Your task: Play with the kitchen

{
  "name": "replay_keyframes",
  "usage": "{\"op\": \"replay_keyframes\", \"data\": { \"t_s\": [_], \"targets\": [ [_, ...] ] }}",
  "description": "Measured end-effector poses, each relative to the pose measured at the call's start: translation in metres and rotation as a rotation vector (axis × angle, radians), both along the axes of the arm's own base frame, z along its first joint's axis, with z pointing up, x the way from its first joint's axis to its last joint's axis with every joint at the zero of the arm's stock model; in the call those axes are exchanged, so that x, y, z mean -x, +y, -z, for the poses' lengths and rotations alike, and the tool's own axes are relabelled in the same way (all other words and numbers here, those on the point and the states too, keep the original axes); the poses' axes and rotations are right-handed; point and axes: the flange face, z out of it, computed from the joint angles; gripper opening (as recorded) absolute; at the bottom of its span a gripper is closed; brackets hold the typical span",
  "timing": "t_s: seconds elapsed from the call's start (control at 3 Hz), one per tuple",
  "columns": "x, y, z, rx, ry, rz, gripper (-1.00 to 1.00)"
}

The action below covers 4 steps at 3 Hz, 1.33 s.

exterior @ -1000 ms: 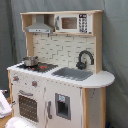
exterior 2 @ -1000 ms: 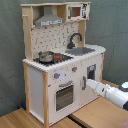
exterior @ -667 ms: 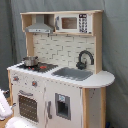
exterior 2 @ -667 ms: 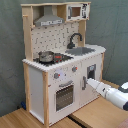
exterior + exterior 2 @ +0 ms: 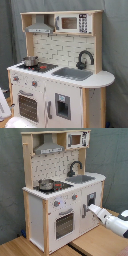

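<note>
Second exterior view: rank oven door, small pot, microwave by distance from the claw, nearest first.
1. Windowed oven door, low on the white and light-wood toy kitchen's front, just toward the second exterior view's left of the claw.
2. Small metal pot, on the stovetop, above and left.
3. Microwave, top shelf, far above.

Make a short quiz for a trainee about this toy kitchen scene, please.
1. True or false: the pot sits in the sink.
2. In the second exterior view, the arm reaches toward: A) the hood B) the lower front doors C) the faucet.
3. What is on the top shelf beside the hood?

Key: 1. False, it is on the stove. 2. B. 3. The microwave.
</note>
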Motion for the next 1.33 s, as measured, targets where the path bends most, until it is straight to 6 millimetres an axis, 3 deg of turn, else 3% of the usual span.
{"op": "replay_keyframes", "data": {
  "t_s": [0.67,1.33],
  "targets": [
    [-0.015,0.005,0.002,-0.185,-0.006,-0.068,1.00],
    [-0.045,0.003,0.009,-0.337,0.010,-0.122,1.00]
  ]
}}
